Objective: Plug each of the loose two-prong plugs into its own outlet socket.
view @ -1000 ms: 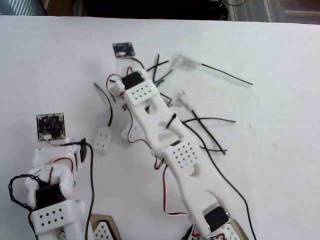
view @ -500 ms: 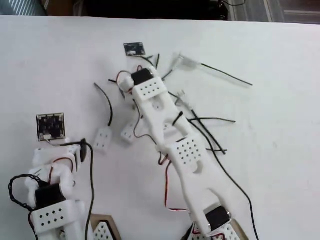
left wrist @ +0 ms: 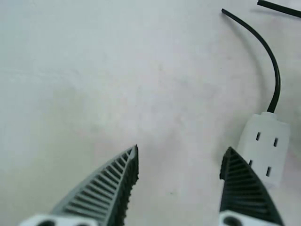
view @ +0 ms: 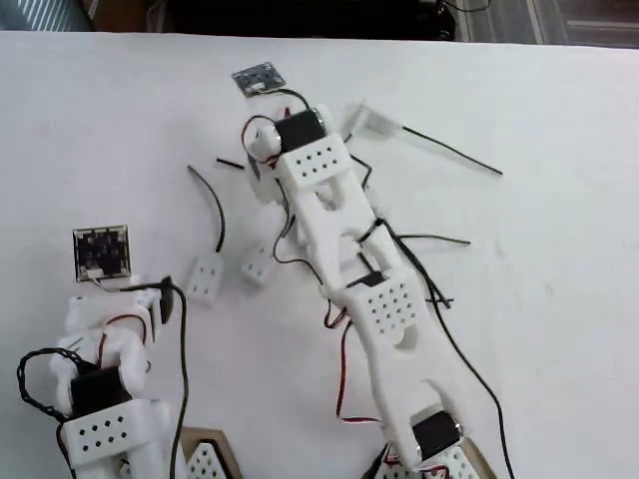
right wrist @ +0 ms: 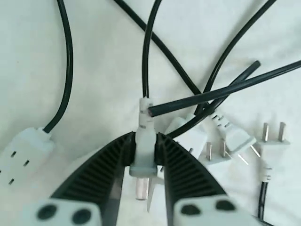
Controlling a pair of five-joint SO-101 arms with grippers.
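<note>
My right gripper [right wrist: 143,143] is shut on a white two-prong plug [right wrist: 142,155], with the prongs pointing back toward the wrist and its black cord running away. A white outlet socket [right wrist: 21,150] lies close to one side of it, and two loose white plugs [right wrist: 230,136] [right wrist: 274,136] lie on the other side among crossed black cords. In the high view the right arm [view: 319,185] stretches to the far middle of the table. My left gripper [left wrist: 181,157] is open just above the table, and a white socket [left wrist: 263,148] lies right beside one finger.
Two white sockets [view: 204,277] [view: 258,264] lie side by side between the arms on the white table [view: 539,220]. Another plug [view: 371,120] with a long black cord lies at the far right of the right arm. The left arm [view: 100,349] stays near the front left corner.
The right arm has swung toward the far side of the table with the plug in its gripper. The left arm has stayed still.
</note>
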